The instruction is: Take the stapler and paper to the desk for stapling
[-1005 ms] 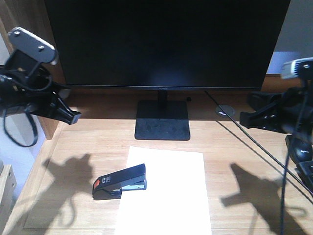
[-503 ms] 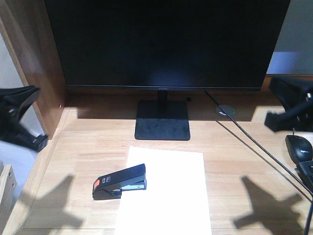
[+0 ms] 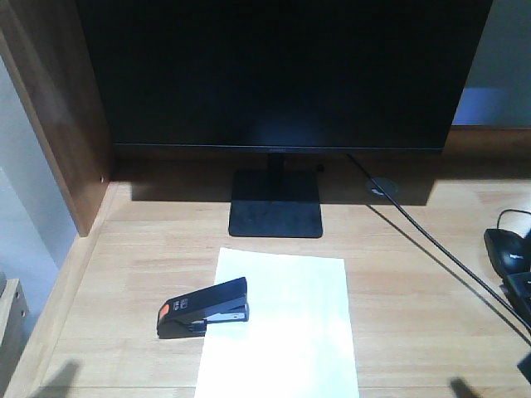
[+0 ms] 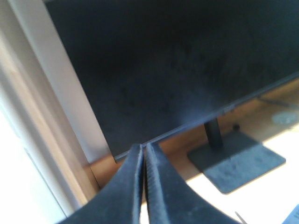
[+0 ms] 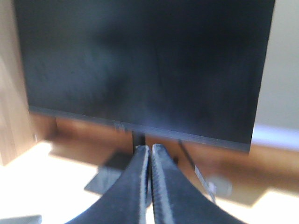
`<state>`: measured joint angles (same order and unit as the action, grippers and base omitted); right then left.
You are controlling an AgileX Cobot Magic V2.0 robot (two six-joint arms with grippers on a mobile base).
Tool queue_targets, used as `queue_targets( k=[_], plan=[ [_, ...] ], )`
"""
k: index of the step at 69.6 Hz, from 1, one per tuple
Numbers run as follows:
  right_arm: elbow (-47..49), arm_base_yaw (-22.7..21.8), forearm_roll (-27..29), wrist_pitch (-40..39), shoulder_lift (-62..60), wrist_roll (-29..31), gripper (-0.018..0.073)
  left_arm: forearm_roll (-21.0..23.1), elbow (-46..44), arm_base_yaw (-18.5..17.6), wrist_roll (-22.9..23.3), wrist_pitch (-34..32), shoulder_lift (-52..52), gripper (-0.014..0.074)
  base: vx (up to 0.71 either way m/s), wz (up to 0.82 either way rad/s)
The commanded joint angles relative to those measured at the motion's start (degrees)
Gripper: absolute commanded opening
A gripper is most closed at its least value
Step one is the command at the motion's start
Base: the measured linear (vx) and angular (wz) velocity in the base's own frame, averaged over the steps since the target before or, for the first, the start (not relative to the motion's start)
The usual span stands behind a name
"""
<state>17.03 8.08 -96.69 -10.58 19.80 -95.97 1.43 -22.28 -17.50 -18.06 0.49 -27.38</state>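
Black stapler (image 3: 204, 308) on paper (image 3: 280, 325) left edge, long axis left-right | both arms' fingers pressed together, empty, raised facing monitor (image 3: 282, 75) | neither clearly nearer

Right gripper (image 5: 150, 151) low in frame, jaws pressed together, nothing between them. Behind it a dark monitor (image 5: 145, 65) fills most of the view, its stand base (image 5: 105, 179) on the sunlit wooden worktop (image 5: 56, 177). Wood side panel (image 5: 9, 79) at left. Blurry overall.
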Motion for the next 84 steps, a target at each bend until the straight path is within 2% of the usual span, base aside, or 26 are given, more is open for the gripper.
queue_targets(
  k=[1, 84],
  plan=[
    [0.5, -0.1, 0.4, 1.1, -2.2, 0.1, -0.0006, 0.1, -1.1, 0.0, 0.4, -2.2, 2.0, -0.0006, 0.00, 0.00],
    [-0.1, -0.1, -0.1, 1.0, -3.2, 0.1, -0.0006, 0.1, -1.0, 0.0, 0.4, -0.8, 3.8, -0.0006, 0.00, 0.00]
  ],
)
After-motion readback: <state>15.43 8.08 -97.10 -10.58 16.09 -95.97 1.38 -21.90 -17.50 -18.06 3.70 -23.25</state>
